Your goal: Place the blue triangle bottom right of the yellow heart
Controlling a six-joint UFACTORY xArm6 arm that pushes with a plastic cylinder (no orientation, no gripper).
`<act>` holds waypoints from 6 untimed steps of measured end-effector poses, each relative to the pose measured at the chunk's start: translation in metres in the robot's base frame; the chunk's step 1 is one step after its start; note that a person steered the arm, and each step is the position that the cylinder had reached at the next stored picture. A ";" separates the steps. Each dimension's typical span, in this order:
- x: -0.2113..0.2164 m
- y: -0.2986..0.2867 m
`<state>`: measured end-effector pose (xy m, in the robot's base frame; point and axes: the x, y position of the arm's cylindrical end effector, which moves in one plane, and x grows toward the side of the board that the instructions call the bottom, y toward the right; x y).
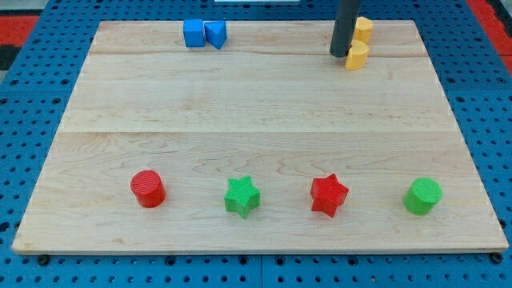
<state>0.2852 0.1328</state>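
Firstly, blue triangle [215, 34]: a small, solid blue wedge, seen near the view's top edge of the tabletop [256, 120], left of centre, with one point turned toward the view's bottom.
Blue cube [194, 34]: set against the triangle's left side, touching it.
Upper yellow block [364, 29]: found at the view's top right; its left part is hidden behind the dark rod [347, 24], so its shape cannot be made out.
Lower yellow block [357, 56]: placed just below the upper one; its outline is too small to be told as a heart or otherwise.
Rod: cut off by the view's top edge.
My tip [342, 55]: seen right beside the lower yellow block's left side; contact cannot be judged.
Fingers: their state cannot be told, as only a plain rod is shown.
Triangle relative to my tip: well apart, off to the view's left, at about the same height.
Bottom row, left to right: red cylinder [148, 189], green star [242, 197], red star [329, 195], green cylinder [422, 196].
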 end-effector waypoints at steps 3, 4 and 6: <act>0.044 -0.146; 0.045 -0.214; -0.019 -0.335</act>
<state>0.2664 -0.2020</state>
